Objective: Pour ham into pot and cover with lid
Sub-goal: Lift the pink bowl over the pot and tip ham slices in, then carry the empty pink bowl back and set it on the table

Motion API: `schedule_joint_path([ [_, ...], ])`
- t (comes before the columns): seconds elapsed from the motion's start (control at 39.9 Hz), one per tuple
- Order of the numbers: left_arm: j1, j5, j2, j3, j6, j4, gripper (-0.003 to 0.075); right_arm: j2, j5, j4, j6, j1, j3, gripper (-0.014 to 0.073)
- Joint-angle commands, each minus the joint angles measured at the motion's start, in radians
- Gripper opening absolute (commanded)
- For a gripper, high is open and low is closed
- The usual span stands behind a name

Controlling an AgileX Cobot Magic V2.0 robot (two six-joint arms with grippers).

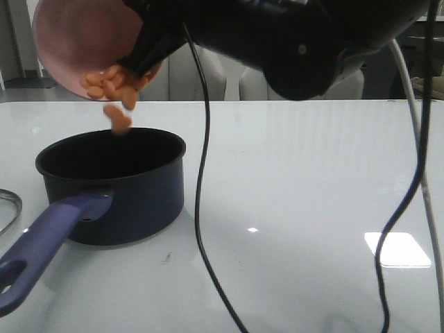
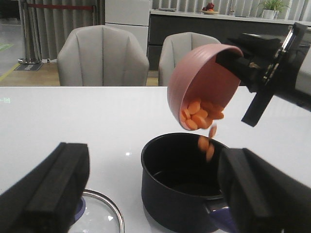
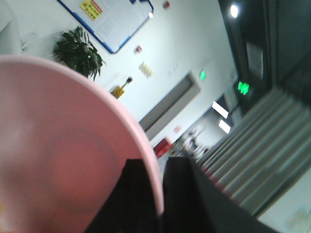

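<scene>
My right gripper is shut on the rim of a pink bowl, tipped steeply over the pot. Orange ham pieces crowd at the bowl's low edge and some fall toward the pot's black inside. In the left wrist view the bowl, the ham and the pot show with falling pieces between them. The lid lies flat on the table beside the pot; its rim shows at the front view's left edge. My left gripper hangs open, holding nothing.
The pot's purple-blue handle points toward the table's near left corner. Black cables from the right arm hang over the white table. Two grey chairs stand behind the far edge.
</scene>
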Motion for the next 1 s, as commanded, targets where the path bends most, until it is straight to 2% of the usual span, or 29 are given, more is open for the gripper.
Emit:
schedule_joint_path([
  [0.0,-0.007,-0.080,0.019,-0.027,-0.001,0.000,0.0582,-0.018,-0.159,-0.030,-0.179,-0.001,-0.023,0.0131],
  [0.13,-0.007,-0.080,0.019,-0.027,-0.001,0.000,0.0582,0.023,-0.199,-0.036,-0.329,-0.001,-0.023,0.0131],
  [0.28,-0.007,-0.080,0.019,-0.027,-0.001,0.000,0.0583,0.037,-0.192,-0.036,-0.308,-0.001,-0.023,0.0131],
  [0.35,-0.007,-0.080,0.019,-0.027,-0.001,0.000,0.0582,0.035,-0.189,0.005,-0.184,-0.001,-0.025,0.0131],
  [0.48,-0.007,-0.080,0.019,-0.027,-0.001,0.000,0.0583,0.001,-0.154,0.164,0.202,-0.001,-0.026,0.0131],
  [0.55,-0.007,-0.080,0.019,-0.027,-0.001,0.000,0.0582,-0.048,-0.020,0.229,0.384,-0.001,-0.028,0.0131],
  [0.63,-0.007,-0.080,0.019,-0.027,-0.001,0.000,0.0582,-0.101,0.146,0.278,0.472,-0.001,-0.039,0.0131],
  [0.85,-0.007,-0.080,0.019,-0.027,-0.001,0.000,0.0582,-0.275,0.677,0.346,0.494,-0.007,-0.099,0.0131],
  [0.98,-0.007,-0.080,0.019,-0.027,-0.001,0.000,0.0582,-0.372,0.875,0.346,0.494,-0.036,-0.099,0.0131],
])
